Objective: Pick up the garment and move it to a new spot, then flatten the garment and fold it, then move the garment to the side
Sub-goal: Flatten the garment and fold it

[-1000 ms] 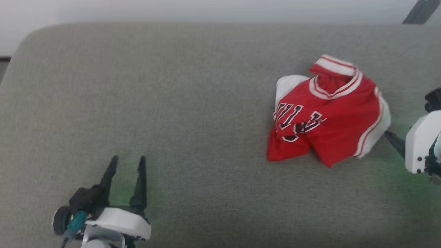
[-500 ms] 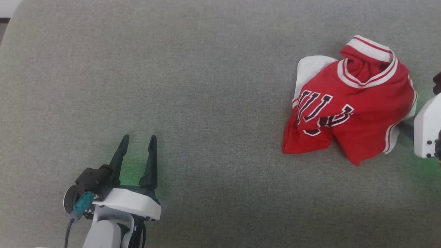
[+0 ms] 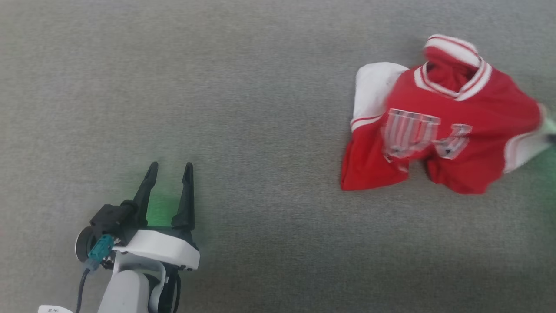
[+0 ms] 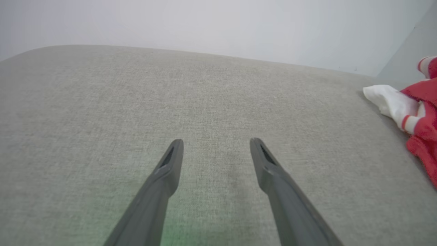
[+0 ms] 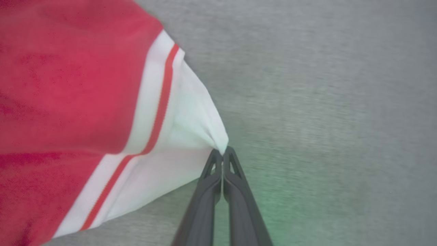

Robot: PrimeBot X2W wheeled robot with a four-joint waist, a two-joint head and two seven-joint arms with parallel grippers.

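The garment (image 3: 447,126), a red jersey with white sleeves and striped neck trim, lies crumpled at the right of the grey cushion (image 3: 260,108). Its right sleeve is stretched toward the frame's right edge. In the right wrist view my right gripper (image 5: 223,152) is shut, pinching the tip of that white sleeve (image 5: 191,130), with the red body (image 5: 68,85) spreading to the left. My left gripper (image 3: 169,167) stands open at the lower left, far from the jersey, nothing between its fingers (image 4: 170,160). The left wrist view catches the garment (image 4: 409,112) at its right edge.
The grey fabric cushion spreads wide to the left and in front of the jersey. A pale wall (image 4: 218,27) rises behind the cushion's far edge in the left wrist view.
The head camera has dipped and shifted. My right gripper has closed on the white sleeve tip and the jersey is pulled out wider to the right. The left gripper stays open.
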